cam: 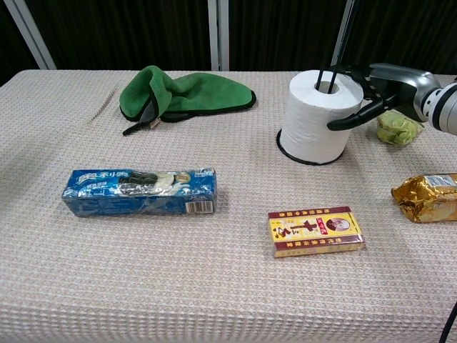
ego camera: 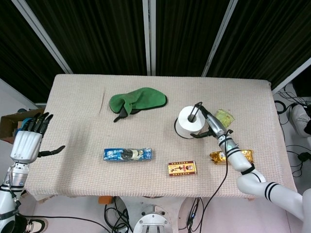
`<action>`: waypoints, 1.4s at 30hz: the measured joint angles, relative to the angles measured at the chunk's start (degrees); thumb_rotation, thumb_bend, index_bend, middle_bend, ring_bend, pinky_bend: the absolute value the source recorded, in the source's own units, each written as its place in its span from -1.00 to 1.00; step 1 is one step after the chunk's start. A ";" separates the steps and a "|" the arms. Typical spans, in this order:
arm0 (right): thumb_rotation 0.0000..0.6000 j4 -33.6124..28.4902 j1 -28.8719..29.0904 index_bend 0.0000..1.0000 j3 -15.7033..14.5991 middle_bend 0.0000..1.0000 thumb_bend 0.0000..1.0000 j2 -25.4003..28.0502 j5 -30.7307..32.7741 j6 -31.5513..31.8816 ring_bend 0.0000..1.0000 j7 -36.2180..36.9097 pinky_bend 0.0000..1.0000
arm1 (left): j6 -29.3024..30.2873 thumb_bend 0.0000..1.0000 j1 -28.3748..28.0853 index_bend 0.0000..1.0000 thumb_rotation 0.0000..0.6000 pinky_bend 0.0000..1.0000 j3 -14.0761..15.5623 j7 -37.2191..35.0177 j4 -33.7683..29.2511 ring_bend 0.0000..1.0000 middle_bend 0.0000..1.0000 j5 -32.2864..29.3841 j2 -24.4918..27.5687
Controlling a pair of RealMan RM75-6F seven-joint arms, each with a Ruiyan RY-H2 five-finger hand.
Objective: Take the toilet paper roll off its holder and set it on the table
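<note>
Dark curtains hang behind the cloth-covered counter (ego camera: 73, 97), which carries everything within both arms' reach. Largest on it is the toilet paper roll (cam: 318, 114), upright on its holder (cam: 343, 34), whose thin black rod rises through the core, so the roll can probably only leave by going up. The right hand (cam: 378, 89) is at the roll's side, fingers spread around it and thumb against the paper, apparently not yet clamped. Just behind that hand lies a small green packet (cam: 398, 128). The left hand (ego camera: 29, 141) hovers open, right at the counter's left edge.
</note>
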 measured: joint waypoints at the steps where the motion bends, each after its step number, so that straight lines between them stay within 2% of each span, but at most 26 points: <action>1: 1.00 0.02 0.02 -0.84 0.21 -0.77 -0.84 -0.12 0.37 0.13 -0.86 -0.10 -0.73 | -0.03 -0.81 0.05 -0.85 -0.40 -0.58 0.00 -0.02 -0.15 -0.86 -0.85 0.04 0.07; 5: 1.00 0.21 -0.16 -0.38 1.47 -0.47 -0.67 -1.09 2.61 2.05 -0.56 -1.87 -0.43 | -0.15 -0.81 0.26 -0.85 -0.40 -0.58 -0.02 0.31 -0.54 -0.86 -0.85 0.27 0.26; 8: 1.00 -0.27 -0.41 -0.26 2.53 -0.38 -0.64 -1.50 4.33 3.11 -0.48 -2.79 -0.34 | -0.03 -0.81 0.47 -0.85 -0.40 -0.58 -0.05 0.63 -1.02 -0.86 -0.85 0.42 0.33; 16: 1.00 -1.86 -1.12 -0.25 3.19 -0.36 -0.59 -1.12 2.20 6.03 -0.47 -0.67 -0.31 | 0.51 -0.81 1.00 -0.85 -0.41 -0.58 0.02 1.91 -1.69 -0.86 -0.85 1.21 0.23; 24: 1.00 -4.44 -2.55 -0.25 4.19 -0.37 -0.59 -0.44 -3.88 16.80 -0.47 2.33 -0.32 | 1.02 -0.81 1.26 -0.85 -0.41 -0.58 -0.04 2.58 -3.07 -0.86 -0.85 2.19 0.69; 42: 1.00 -20.33 -5.37 -0.24 8.13 -0.39 -0.58 7.78 -13.31 35.00 -0.47 6.54 -0.31 | -0.97 -0.81 1.30 -0.85 -0.42 -0.58 0.07 2.40 -5.47 -0.86 -0.85 2.05 1.59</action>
